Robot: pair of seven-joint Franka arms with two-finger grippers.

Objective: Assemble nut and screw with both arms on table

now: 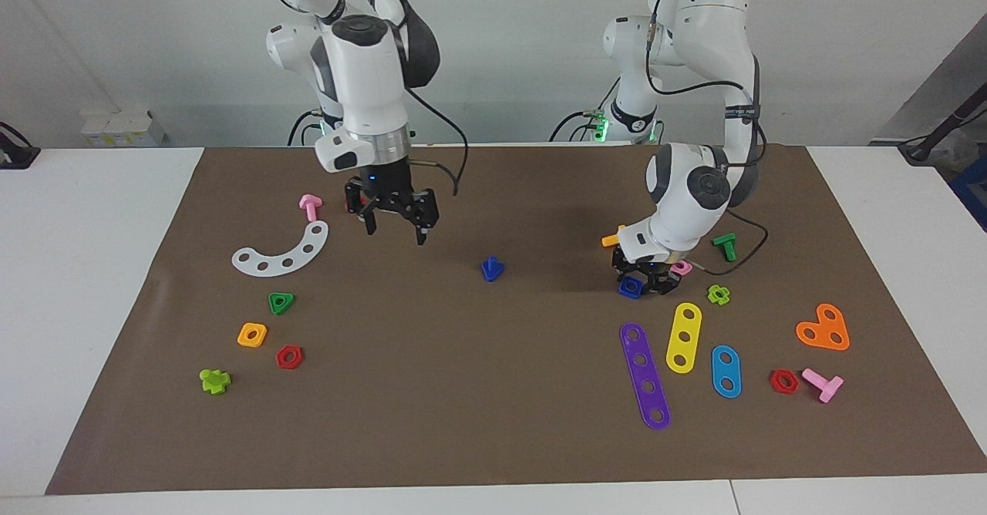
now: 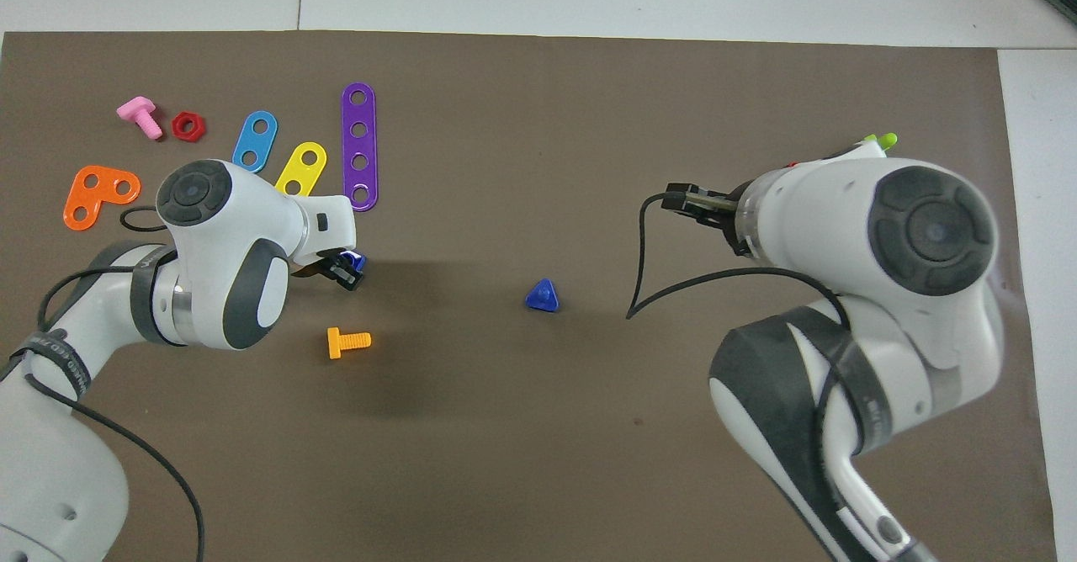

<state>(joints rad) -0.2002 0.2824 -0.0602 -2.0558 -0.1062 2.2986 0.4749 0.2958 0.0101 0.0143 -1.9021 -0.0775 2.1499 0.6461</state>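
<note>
Across facing view: left gripper (image 1: 646, 282) low at blue nut (image 1: 631, 287), fingers closing on it, beside pink nut (image 1: 681, 268). Blue screw (image 1: 492, 268) alone on brown mat (image 1: 478, 392), mid-table. Right gripper (image 1: 395, 218) raised above mat, fingers spread, holding nothing.

Overhead view: blue nut (image 2: 357, 260) at left gripper (image 2: 343, 269) tips, near orange bolt (image 2: 347, 342). Blue screw (image 2: 543, 296) between arms. Right gripper sticking out past its wrist.
</note>
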